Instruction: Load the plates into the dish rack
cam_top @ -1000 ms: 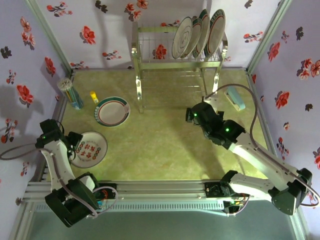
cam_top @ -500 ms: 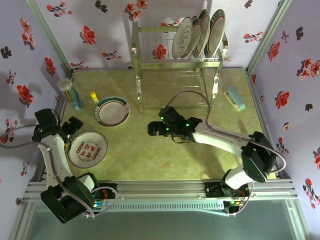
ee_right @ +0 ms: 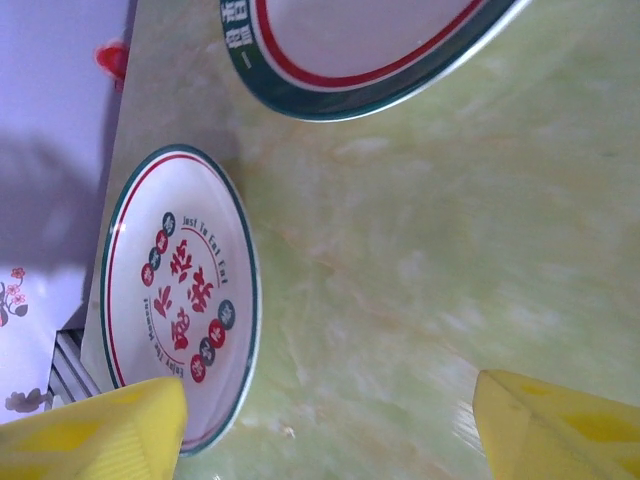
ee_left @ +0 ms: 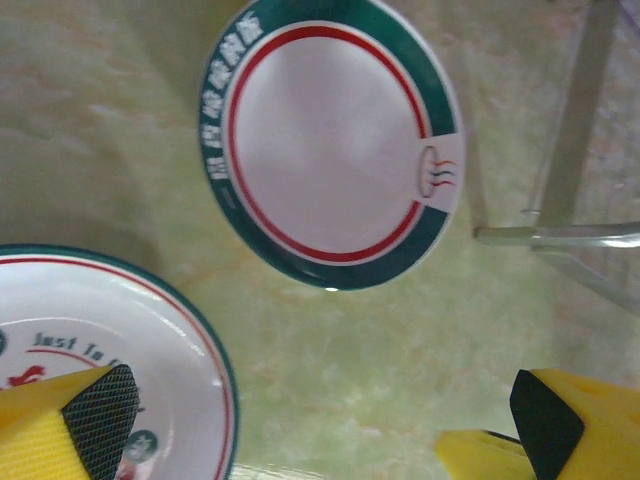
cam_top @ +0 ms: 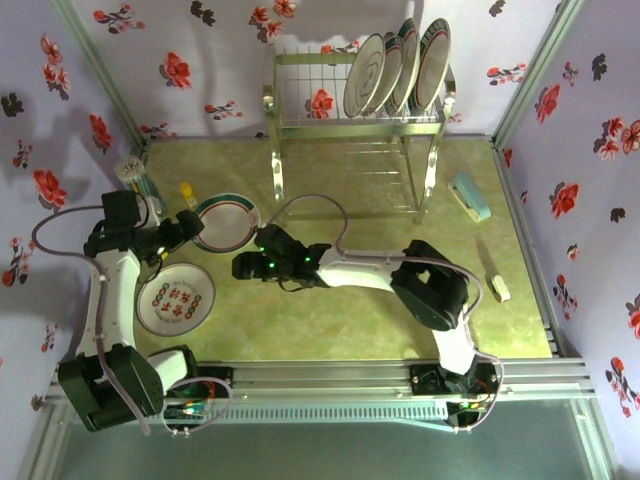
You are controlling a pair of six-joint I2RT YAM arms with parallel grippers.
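Several plates (cam_top: 400,68) stand upright in the right half of the wire dish rack (cam_top: 310,110) at the back. Two more lie flat on the table at the left: a green-and-red-rimmed plate (cam_top: 225,222) (ee_left: 335,150) (ee_right: 370,50) and a red-patterned plate (cam_top: 176,298) (ee_left: 100,340) (ee_right: 180,300). My left gripper (cam_top: 186,226) (ee_left: 320,430) hovers open at the green-rimmed plate's left edge, holding nothing. My right gripper (cam_top: 241,267) (ee_right: 330,430) hangs open over bare table just right of both plates, one of its fingers (ee_right: 100,435) in front of the patterned plate's rim.
A cup of coloured sticks (cam_top: 142,186) and a small yellow item (cam_top: 187,193) stand at the far left. A light blue object (cam_top: 470,195) and a small cream piece (cam_top: 497,286) lie at the right. The rack's nearest legs (ee_left: 590,130) stand just right of the green-rimmed plate.
My right arm swung from the right side across the table to just right of the two flat plates. My left arm moved forward to the green-rimmed plate.
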